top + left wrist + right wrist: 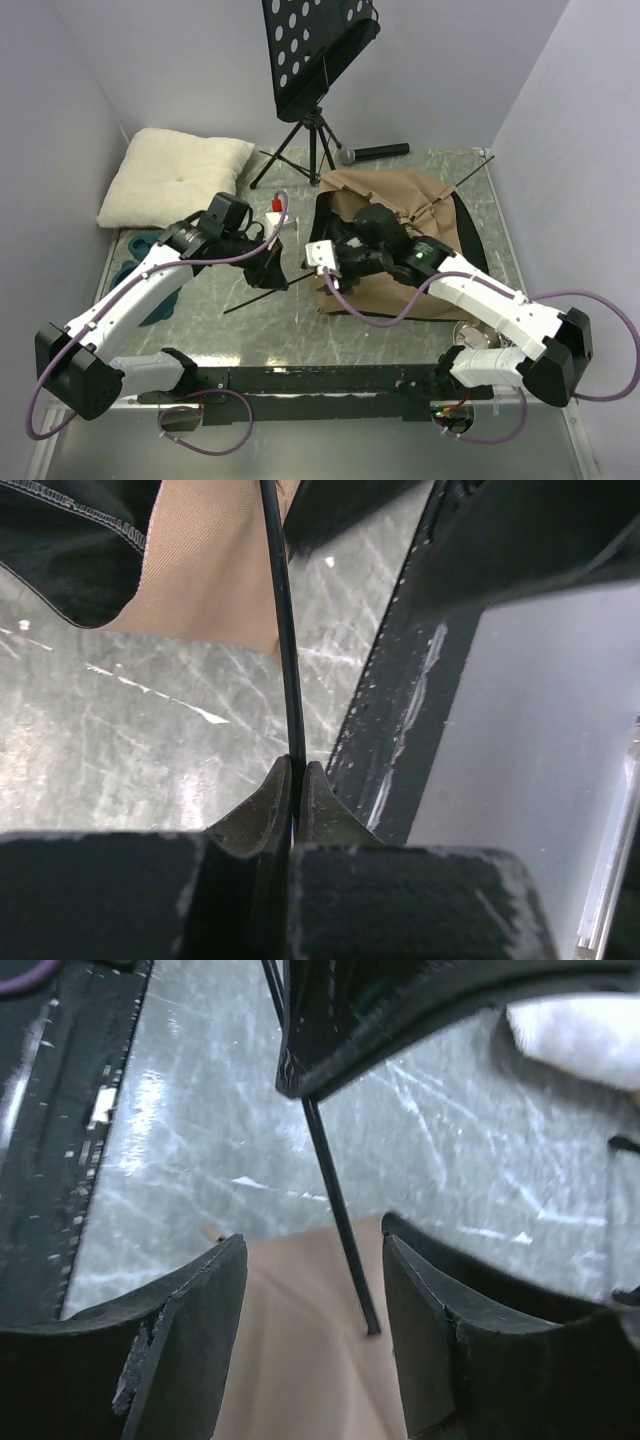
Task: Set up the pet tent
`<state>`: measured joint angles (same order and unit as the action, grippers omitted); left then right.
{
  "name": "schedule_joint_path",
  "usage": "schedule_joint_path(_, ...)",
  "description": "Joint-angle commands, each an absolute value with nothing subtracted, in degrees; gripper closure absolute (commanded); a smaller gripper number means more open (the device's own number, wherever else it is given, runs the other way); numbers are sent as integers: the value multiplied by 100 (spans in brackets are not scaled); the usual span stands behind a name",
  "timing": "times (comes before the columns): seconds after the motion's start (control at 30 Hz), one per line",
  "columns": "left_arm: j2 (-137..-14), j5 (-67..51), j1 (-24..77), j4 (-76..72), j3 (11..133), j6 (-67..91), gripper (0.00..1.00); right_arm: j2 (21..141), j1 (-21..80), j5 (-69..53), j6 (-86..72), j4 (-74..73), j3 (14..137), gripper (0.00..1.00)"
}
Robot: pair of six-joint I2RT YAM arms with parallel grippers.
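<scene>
Left claw (pixel 297 772) clamps black pole (pixel 283 630); tan pet tent (pixel 200 570) beyond.

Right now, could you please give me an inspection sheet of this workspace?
Surface: grey marbled table, scuffed.
Job's things: pet tent lying collapsed right of centre; thin black pole held above its tan fabric.
Clutter: cream pillow, microphone, teal object partly hidden by the left arm.
Grippers: left gripper shut on the pole; right gripper open, jaws either side of the pole.
Cables: purple cable looping off each arm.
Surroundings: music stand at the back; plain walls.
</scene>
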<state>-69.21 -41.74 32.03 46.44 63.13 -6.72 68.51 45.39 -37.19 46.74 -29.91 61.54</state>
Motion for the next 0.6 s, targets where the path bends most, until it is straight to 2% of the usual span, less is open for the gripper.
schedule_joint_path(0.0,-6794,-4895,3076,4342,6530,-632,99,7145,4877,-3376,5062,-2199,6161,37)
schedule_joint_path(0.17,-6715,-5062,3041,4587,6530,-712,99,7461,5071,-2971,5247,-1942,6135,40)
schedule_joint_path(0.2,-6680,-5071,3032,4631,6513,-712,99,7497,5071,-2927,5282,-1934,6126,43)
schedule_joint_path(0.23,-6654,-5063,3032,4649,6495,-712,99,7532,5071,-2892,5308,-1925,6143,51)
schedule_joint_path(0.33,-6618,-4923,3041,4824,6530,-782,98,7620,5080,-2760,5379,-2039,6266,96)
schedule_joint_path(0.37,-6688,-4826,3041,5138,6652,-974,87,7646,5080,-2681,5370,-2065,6293,100)
schedule_joint_path(0.4,-6810,-4799,3032,5542,6827,-1480,71,7620,5071,-2655,5361,-2057,6302,100)
schedule_joint_path(0.43,-6986,-4799,3015,6103,7038,-1955,59,7577,5071,-2593,5370,-2022,6267,100)
schedule_joint_path(0.47,-7127,-4703,3006,6665,7258,-2299,51,7533,5071,-2549,5396,-1961,6214,100)
schedule_joint_path(0.57,-7304,-4335,2866,7434,7514,-2847,47,7436,5071,-2505,5467,-1898,6091,100)
